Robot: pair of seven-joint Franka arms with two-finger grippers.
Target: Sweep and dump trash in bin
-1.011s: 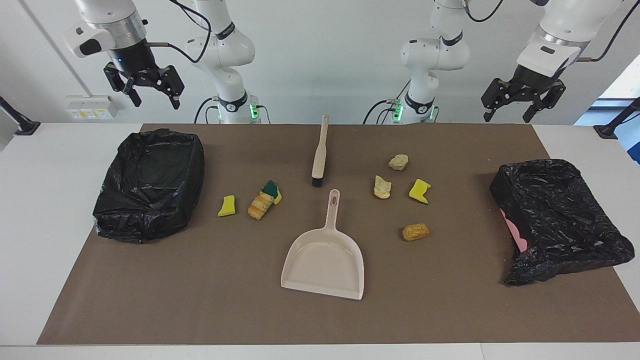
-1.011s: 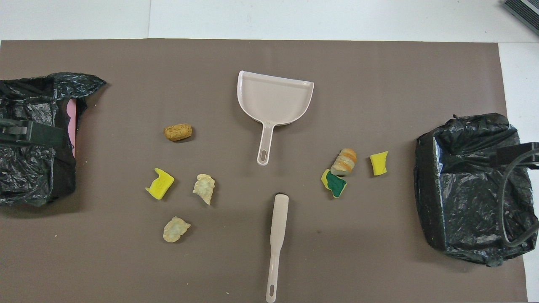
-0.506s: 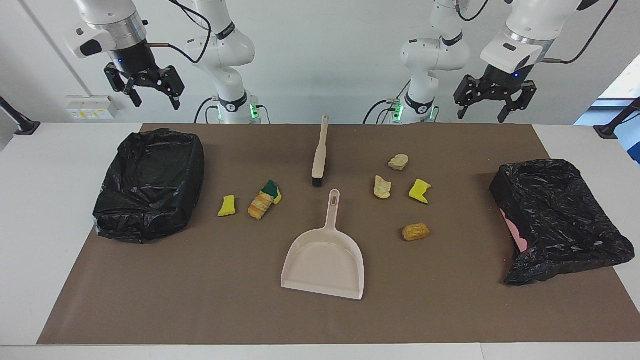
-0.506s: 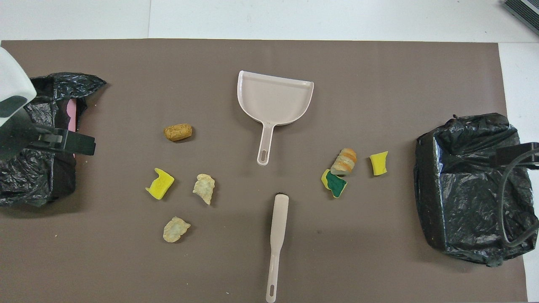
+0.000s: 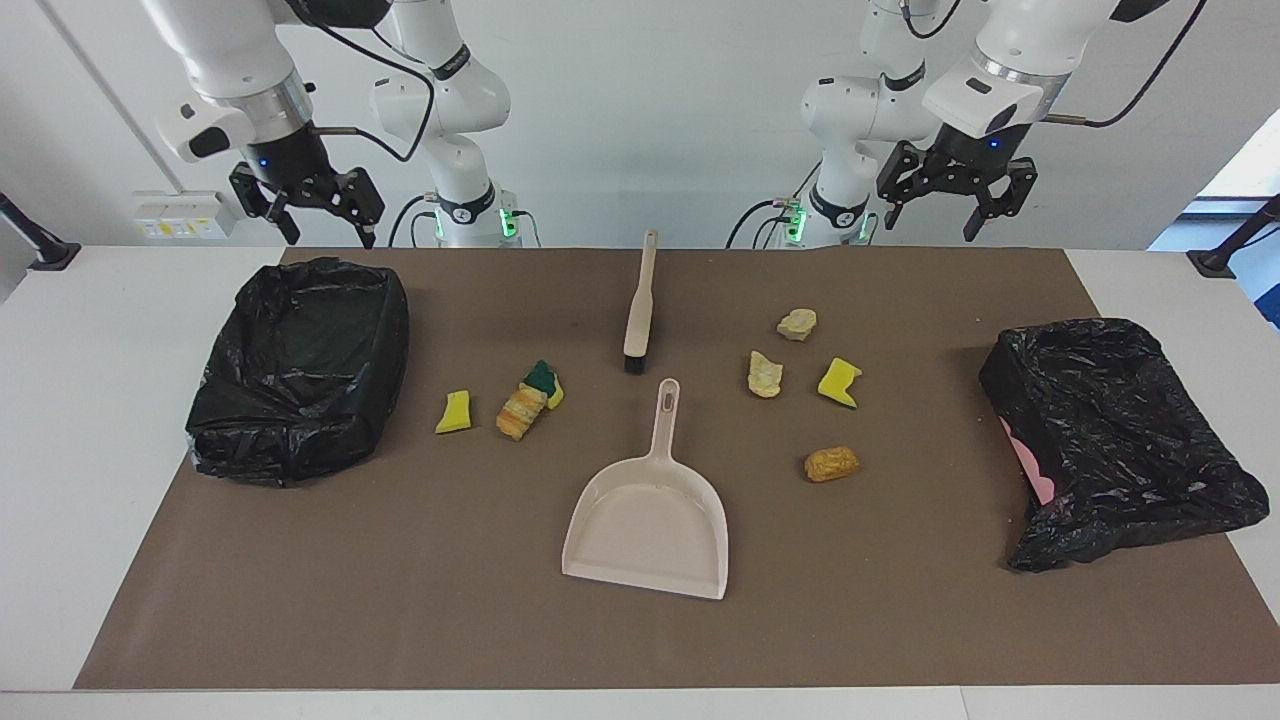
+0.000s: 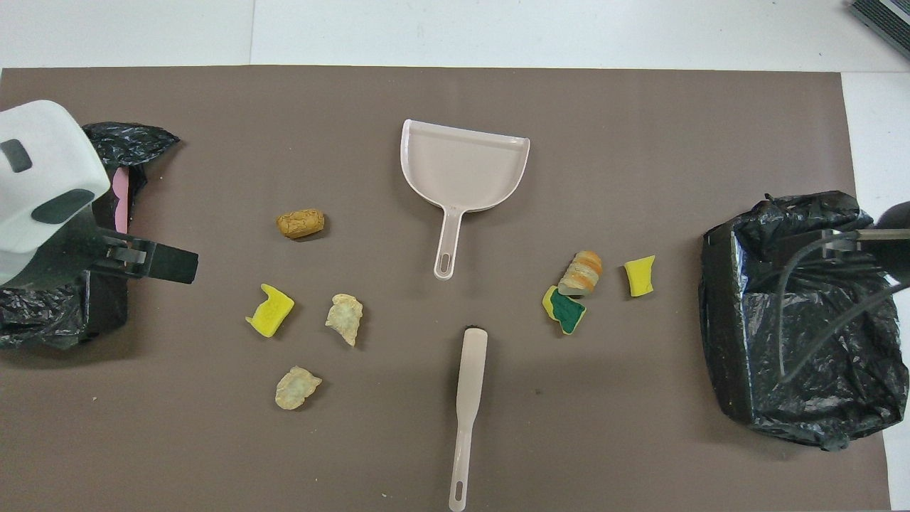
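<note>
Seven trash scraps lie on the brown mat. Toward the right arm's end lie a yellow sponge bit (image 5: 455, 412), a bread-like piece (image 5: 521, 411) and a green-backed sponge bit (image 5: 545, 380). Toward the left arm's end lie two tan lumps (image 5: 765, 373) (image 5: 797, 323), a yellow sponge bit (image 5: 839, 382) and an orange-brown piece (image 5: 831, 464). A beige dustpan (image 5: 648, 520) and brush (image 5: 640, 300) lie in the middle. My right gripper (image 5: 318, 215) is open in the air over the mat's edge by a black-lined bin (image 5: 300, 370). My left gripper (image 5: 952, 205) is open and raised over the mat's edge.
A second black-lined bin (image 5: 1110, 440), with pink showing at its side, stands at the left arm's end. In the overhead view the left hand covers part of this bin (image 6: 43, 313). White table borders the mat (image 5: 400, 600).
The left gripper has swung in from over its end of the table toward the middle. The right gripper has come lower and slightly inward. Nothing on the mat has moved.
</note>
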